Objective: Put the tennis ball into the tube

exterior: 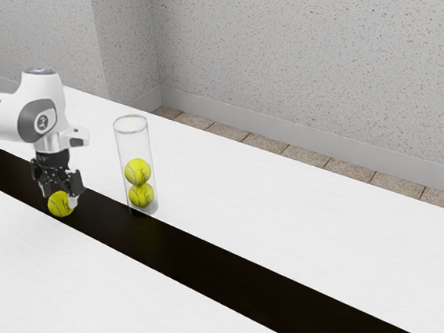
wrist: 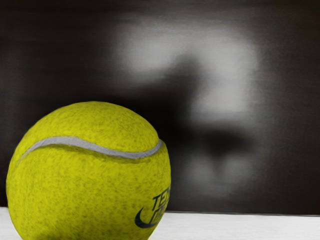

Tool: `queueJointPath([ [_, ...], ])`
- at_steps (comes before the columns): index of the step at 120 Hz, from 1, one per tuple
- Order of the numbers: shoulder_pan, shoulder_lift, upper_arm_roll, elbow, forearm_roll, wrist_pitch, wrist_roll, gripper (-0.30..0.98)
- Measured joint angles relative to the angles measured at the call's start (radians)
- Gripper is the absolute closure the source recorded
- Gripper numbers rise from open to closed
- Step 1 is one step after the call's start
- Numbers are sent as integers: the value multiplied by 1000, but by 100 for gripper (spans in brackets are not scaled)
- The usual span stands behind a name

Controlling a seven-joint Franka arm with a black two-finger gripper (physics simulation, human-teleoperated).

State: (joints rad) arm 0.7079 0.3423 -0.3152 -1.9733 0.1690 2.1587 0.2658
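The black gripper [exterior: 61, 186] is low over a yellow-green tennis ball [exterior: 61, 204] at the exterior view's left, covering the ball's upper part. Whether it grips the ball cannot be told. The same ball [wrist: 90, 175] is large at the wrist view's lower edge, its grey seam and dark lettering visible. A clear tube [exterior: 123, 147] stands a short way toward the exterior view's right from the gripper, its mouth at the top. Inside it, an upper ball [exterior: 137, 172] sits above a lower ball [exterior: 140, 195].
A dark glossy strip [exterior: 220, 272] runs across the white table [exterior: 304, 214], passing under the gripper and by the tube's base. Beyond the table are a tiled floor [exterior: 267, 143] and a speckled wall [exterior: 311, 57].
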Motion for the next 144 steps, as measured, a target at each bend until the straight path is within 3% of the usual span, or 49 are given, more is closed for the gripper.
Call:
queueJointPath([
  [28, 17, 69, 17, 42, -6, 52, 6, 2],
  [64, 18, 84, 28, 45, -16, 71, 13, 25],
  [88, 18, 100, 27, 46, -39, 77, 14, 31],
  [116, 19, -169, -63, 25, -53, 45, 4, 43],
  [144, 33, -371, -105, 34, -175, 30, -3, 46],
])
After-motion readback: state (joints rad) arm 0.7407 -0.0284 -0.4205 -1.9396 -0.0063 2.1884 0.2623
